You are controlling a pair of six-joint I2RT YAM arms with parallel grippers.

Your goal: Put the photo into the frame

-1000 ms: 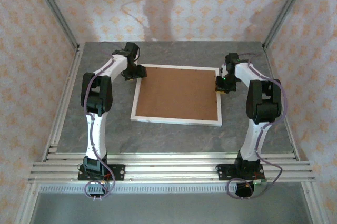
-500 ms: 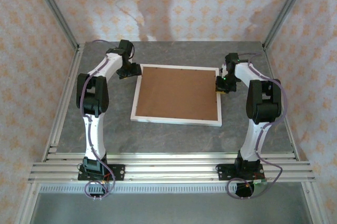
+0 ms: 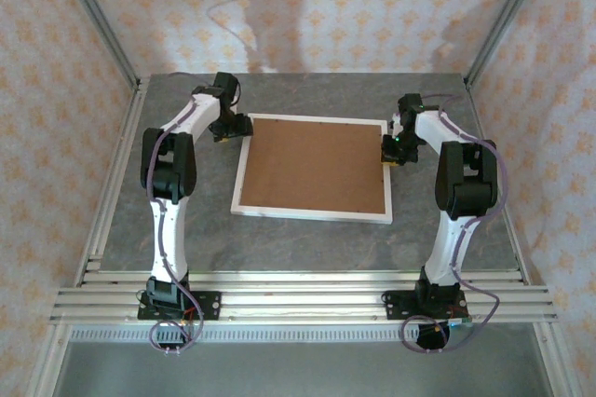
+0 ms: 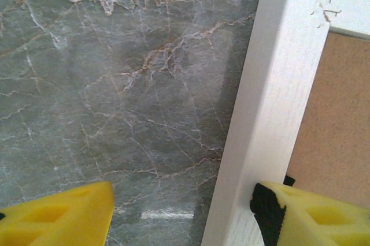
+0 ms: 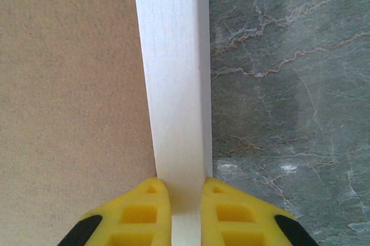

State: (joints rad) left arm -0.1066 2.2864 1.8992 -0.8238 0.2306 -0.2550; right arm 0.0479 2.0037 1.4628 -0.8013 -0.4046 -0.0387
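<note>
Surface: grey, veined marble-look table (image 3: 196, 239).
Room: pale walls (image 3: 372, 6) patterned in orange.
Count: two arms, one frame (image 3: 310, 214), one brown backing board (image 3: 315, 164).
Frame: flat mid-table, board facing up.
Left gripper (image 4: 185, 223): jaws apart, astride the frame's far-left corner.
Right gripper (image 5: 179, 205): clamped on the frame's right moulding.

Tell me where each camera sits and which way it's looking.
Top external: above and behind the robot, looking down on the table, the frame, left arm and right arm.
Left wrist: looks down past the open left gripper at the frame's corner.
Right wrist: looks down along the frame's rim, pinched by the right gripper.
Shared: all three see the white frame and brown backing board.
</note>
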